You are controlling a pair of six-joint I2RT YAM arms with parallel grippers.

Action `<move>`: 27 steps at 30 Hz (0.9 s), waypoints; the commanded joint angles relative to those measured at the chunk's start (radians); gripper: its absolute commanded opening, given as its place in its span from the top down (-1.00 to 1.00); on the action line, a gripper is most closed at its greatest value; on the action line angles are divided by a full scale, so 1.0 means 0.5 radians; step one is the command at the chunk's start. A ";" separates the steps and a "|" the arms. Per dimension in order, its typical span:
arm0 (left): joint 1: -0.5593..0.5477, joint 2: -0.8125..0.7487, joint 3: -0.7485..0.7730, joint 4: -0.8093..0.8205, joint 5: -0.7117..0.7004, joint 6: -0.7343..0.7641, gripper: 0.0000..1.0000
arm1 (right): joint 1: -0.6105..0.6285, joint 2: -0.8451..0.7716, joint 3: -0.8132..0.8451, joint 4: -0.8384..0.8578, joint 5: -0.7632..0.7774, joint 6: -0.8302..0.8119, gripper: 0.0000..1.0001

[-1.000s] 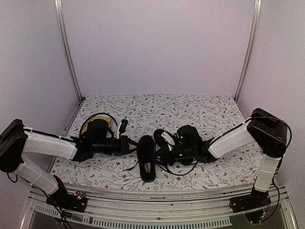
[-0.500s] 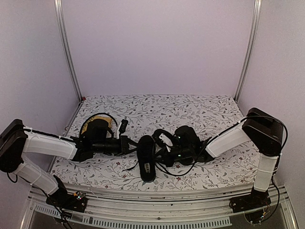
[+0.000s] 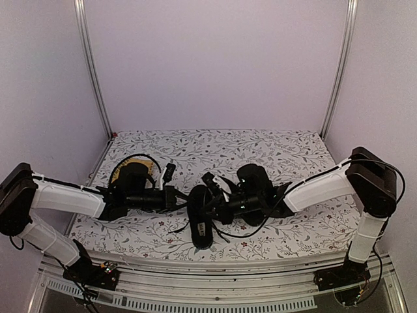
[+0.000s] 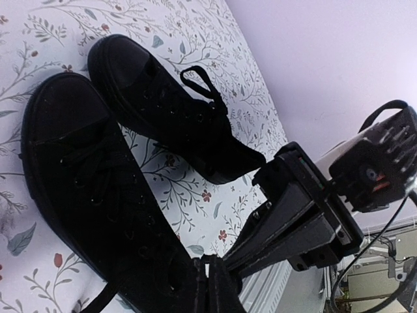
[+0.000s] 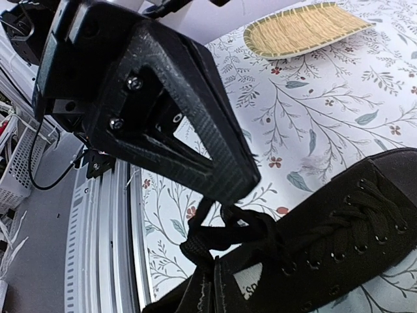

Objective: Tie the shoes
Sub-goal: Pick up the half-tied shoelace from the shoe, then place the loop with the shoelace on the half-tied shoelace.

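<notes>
My right gripper (image 5: pixel 213 290) is pinching the laces (image 5: pixel 225 231) of the shoe (image 3: pixel 201 218). My left gripper (image 4: pixel 210 287), pressed together, is facing it. The table edge (image 3: pixel 260 258) is running close alongside, with open cloth (image 3: pixel 293 153) on the other side. The shoe is lying crosswise between us, toe pointing away from that edge.

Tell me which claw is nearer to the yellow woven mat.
Left. The left claw lies just right of the mat; the right claw is farther right, shut on the lace of the shoe.
</notes>
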 commanded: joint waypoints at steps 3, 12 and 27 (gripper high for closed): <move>0.030 -0.065 0.007 -0.022 0.026 0.061 1.00 | 0.094 0.171 0.187 -0.111 -0.033 0.105 0.96; 0.028 -0.061 0.018 -0.009 0.027 0.066 1.00 | 0.153 0.240 0.341 -0.455 0.068 0.079 0.96; 0.022 -0.207 -0.244 0.242 0.335 0.159 1.00 | 0.140 0.057 0.258 -0.595 0.353 0.421 0.96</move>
